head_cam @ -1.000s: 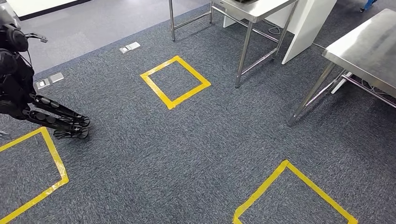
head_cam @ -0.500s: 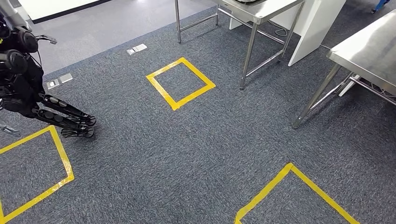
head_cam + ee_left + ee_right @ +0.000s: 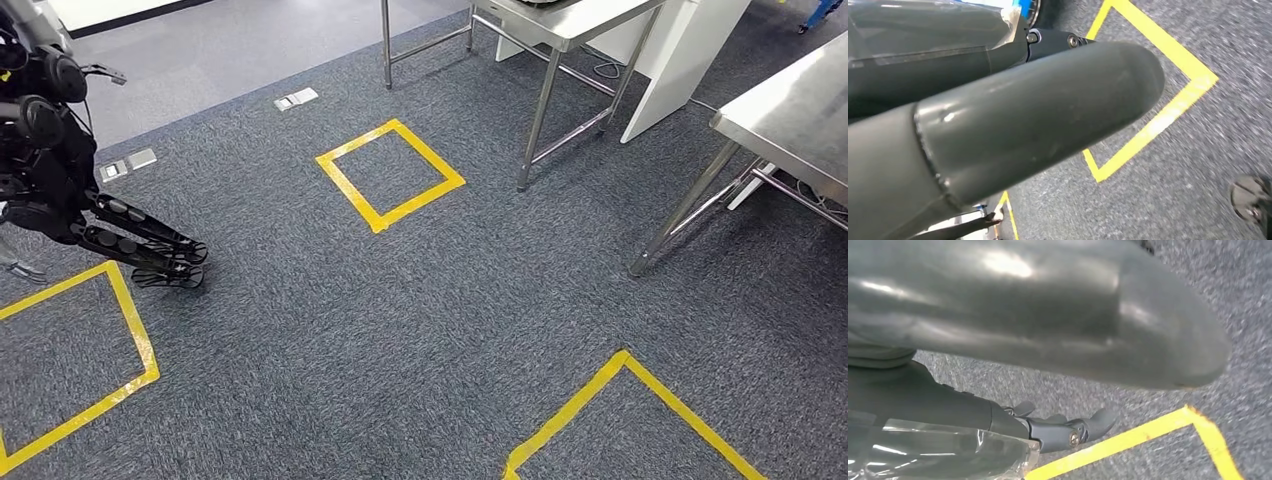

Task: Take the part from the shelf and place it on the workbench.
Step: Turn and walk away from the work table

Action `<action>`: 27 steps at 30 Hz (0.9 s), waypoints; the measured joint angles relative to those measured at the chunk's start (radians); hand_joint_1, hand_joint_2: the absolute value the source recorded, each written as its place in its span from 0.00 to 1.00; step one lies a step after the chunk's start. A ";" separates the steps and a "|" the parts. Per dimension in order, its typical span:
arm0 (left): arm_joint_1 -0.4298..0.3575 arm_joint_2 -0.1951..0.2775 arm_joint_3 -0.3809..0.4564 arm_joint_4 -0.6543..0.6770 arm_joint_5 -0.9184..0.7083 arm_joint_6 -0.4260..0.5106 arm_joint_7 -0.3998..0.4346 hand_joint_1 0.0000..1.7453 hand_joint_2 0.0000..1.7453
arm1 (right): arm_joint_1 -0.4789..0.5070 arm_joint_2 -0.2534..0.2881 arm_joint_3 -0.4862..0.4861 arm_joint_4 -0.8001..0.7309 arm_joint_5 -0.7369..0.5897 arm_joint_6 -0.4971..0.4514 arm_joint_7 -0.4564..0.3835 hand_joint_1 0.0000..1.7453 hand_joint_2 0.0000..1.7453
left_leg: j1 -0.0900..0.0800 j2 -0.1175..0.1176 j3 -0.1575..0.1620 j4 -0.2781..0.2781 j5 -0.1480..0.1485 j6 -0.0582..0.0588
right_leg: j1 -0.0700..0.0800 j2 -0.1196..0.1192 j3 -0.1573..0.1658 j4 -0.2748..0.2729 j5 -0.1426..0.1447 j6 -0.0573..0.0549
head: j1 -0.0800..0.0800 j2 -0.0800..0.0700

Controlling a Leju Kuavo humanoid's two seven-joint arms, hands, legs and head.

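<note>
Two hands: the left hand [image 3: 135, 240] is seen from its own wrist, not in the head view. The right hand [image 3: 1048, 310] is seen from its own wrist.
Left fingers: long, dark and segmented [image 3: 150, 262], stretched out and spread over the carpet [image 3: 420, 310], with nothing between them.
Right fingers: dark [image 3: 1088, 425], extended and apart, tips slightly curled, with nothing seen in them.
Hidden: in each wrist view a thick grey thumb [image 3: 1023, 115] covers much of the frame. Crinkled clear film [image 3: 938, 450] veils the hand's base, and the floor behind is blurred.
Part: its place cannot be told, and neither can its long axis or the way it points.
Cut off: the steel bench [image 3: 575, 20] at the upper middle loses its top at the frame edge. A second bench [image 3: 790, 110] at the upper right runs out of the frame.
Benches: brushed metal tops on thin round shiny legs with low crossbars.
White panel [image 3: 680, 50]: smooth and flat, standing between the two benches.
Carpet: grey-blue with a fine speckled weave.
Tape squares: flat yellow outlines. One [image 3: 390, 175] is whole, above the centre. One [image 3: 130, 340] at the lower left and one [image 3: 620, 365] at the lower right are clipped by the frame.
Floor sockets: small grey metal plates, one [image 3: 297, 98] at the upper middle and one [image 3: 128, 163] at the upper left.
</note>
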 joint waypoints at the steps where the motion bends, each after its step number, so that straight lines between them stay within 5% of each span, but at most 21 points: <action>1: 0.000 -0.002 0.001 0.000 0.000 0.001 0.000 0.00 0.00 | 0.000 -0.001 0.000 0.000 0.000 0.001 0.000 0.00 0.00 | 0.002 -0.001 0.001 -0.005 0.004 0.006 | -0.001 0.002 -0.024 0.051 -0.027 -0.002 | 0.002 0.000; 3: 0.000 -0.004 0.002 0.000 0.000 0.002 0.000 0.00 0.00 | 0.001 -0.002 0.000 0.000 0.000 0.002 0.000 0.00 0.00 | 0.000 -0.005 -0.002 -0.005 0.007 0.011 | -0.003 0.007 -0.092 0.191 -0.086 -0.007 | 0.004 0.000; 5: 0.002 -0.006 0.002 0.000 0.000 0.002 0.000 0.00 0.00 | 0.002 -0.003 0.000 0.000 -0.002 0.002 0.000 0.00 0.00 | -0.001 -0.012 -0.004 -0.004 0.007 0.011 | -0.005 0.009 -0.125 0.259 -0.101 0.001 | 0.004 0.000; 6: 0.003 -0.007 0.002 0.000 -0.001 0.002 0.000 0.00 0.00 | 0.002 -0.004 0.000 0.000 -0.003 0.002 0.000 0.00 0.00 | -0.001 -0.017 -0.003 -0.004 0.007 0.011 | -0.005 0.010 -0.113 0.235 -0.085 0.009 | 0.005 0.000; 8: 0.002 -0.009 0.002 0.000 -0.004 0.002 -0.001 0.00 0.00 | 0.003 -0.007 0.000 0.000 -0.005 0.000 0.000 0.00 0.00 | -0.001 -0.029 -0.002 -0.002 0.008 0.008 | -0.011 0.023 -0.042 0.092 -0.026 0.024 | 0.005 0.000; 10: 0.002 -0.010 0.002 0.000 -0.008 0.001 -0.001 0.00 0.00 | 0.003 -0.010 0.000 0.000 -0.008 -0.005 0.000 0.00 0.00 | -0.005 -0.040 -0.003 0.003 0.006 -0.002 | -0.013 0.039 0.007 -0.018 0.015 0.022 | 0.006 0.000; 15: 0.003 -0.009 0.002 0.000 -0.015 -0.002 -0.002 0.00 0.00 | 0.002 -0.008 0.000 0.000 -0.014 -0.013 -0.001 0.00 0.00 | 0.000 -0.043 -0.025 0.038 -0.015 -0.030 | -0.015 0.021 0.018 -0.038 0.032 -0.016 | 0.002 0.000; 18: 0.003 -0.009 0.000 0.000 -0.022 -0.006 -0.002 0.00 0.00 | 0.005 -0.007 -0.001 0.000 -0.019 -0.015 0.000 0.00 0.00 | 0.004 -0.020 -0.107 0.213 -0.114 -0.043 | -0.013 -0.004 0.017 -0.040 0.033 -0.029 | -0.004 0.000; 20: 0.004 -0.009 0.000 0.000 -0.028 -0.009 -0.002 0.00 0.00 | 0.007 -0.006 -0.002 0.000 -0.024 -0.018 0.001 0.00 0.00 | 0.006 -0.015 -0.150 0.303 -0.140 -0.047 | -0.008 -0.023 0.016 -0.040 0.031 -0.031 | -0.004 0.000; 22: 0.005 -0.008 -0.001 0.000 -0.035 -0.011 -0.001 0.00 0.00 | 0.006 -0.005 -0.002 0.000 -0.027 -0.021 0.001 0.00 0.00 | 0.006 -0.005 -0.117 0.240 -0.094 -0.044 | -0.006 -0.040 0.018 -0.040 0.030 -0.032 | -0.004 0.000; 24: 0.003 -0.006 -0.003 0.000 -0.043 -0.012 -0.001 0.00 0.00 | 0.006 -0.003 -0.002 0.000 -0.030 -0.025 0.002 0.00 0.00 | 0.002 0.034 -0.039 0.095 -0.033 -0.035 | -0.001 -0.054 0.022 -0.039 0.026 -0.030 | -0.004 0.000; 27: -0.002 -0.004 -0.007 0.000 -0.052 -0.014 -0.001 0.00 0.00 | 0.005 0.000 -0.003 0.000 -0.032 -0.028 0.002 0.00 0.00 | -0.009 0.052 -0.003 0.015 -0.013 -0.019 | 0.007 -0.075 0.025 -0.039 0.022 -0.020 | -0.002 0.000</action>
